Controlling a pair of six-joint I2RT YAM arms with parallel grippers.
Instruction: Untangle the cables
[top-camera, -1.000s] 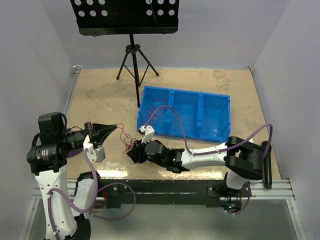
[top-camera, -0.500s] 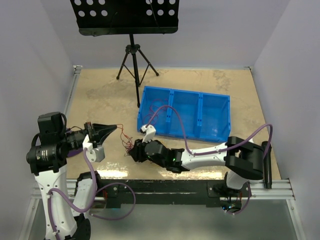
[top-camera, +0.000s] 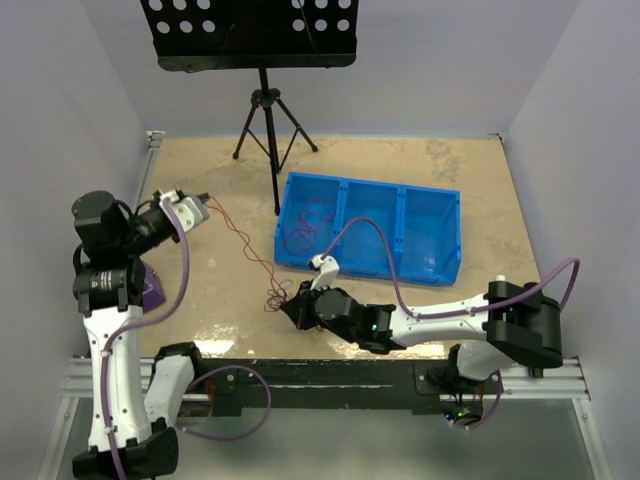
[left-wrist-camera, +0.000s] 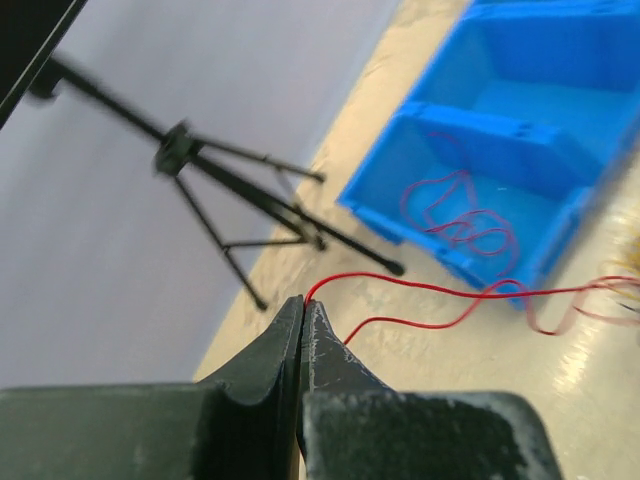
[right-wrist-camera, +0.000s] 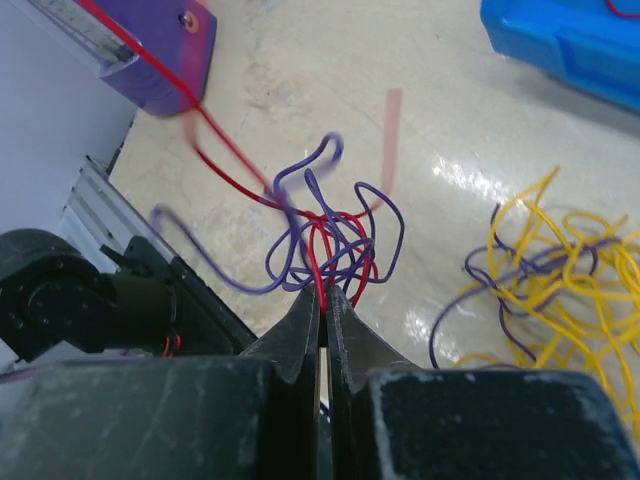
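The cables are a small knot of red and purple wires (right-wrist-camera: 332, 238) held above the table, with a loose heap of yellow and purple strands (right-wrist-camera: 565, 275) beside it. My right gripper (right-wrist-camera: 324, 296) is shut on a red wire at the knot's near edge (top-camera: 277, 297). Two long red strands stretch from the knot up to my left gripper (top-camera: 207, 198), raised at the back left. That gripper (left-wrist-camera: 303, 299) is shut on the strands' end. A red coil (left-wrist-camera: 462, 218) lies in the blue bin's left compartment.
The blue three-compartment bin (top-camera: 372, 268) stands just behind the right arm. A black music stand on a tripod (top-camera: 265, 110) is at the back, left of the bin. White walls close in on three sides. The left arm's purple hose (right-wrist-camera: 150, 55) hangs along the arm.
The left arm has swung back to the left, drawing the red strands out long. The right gripper has shut on the knot and shifted slightly right.
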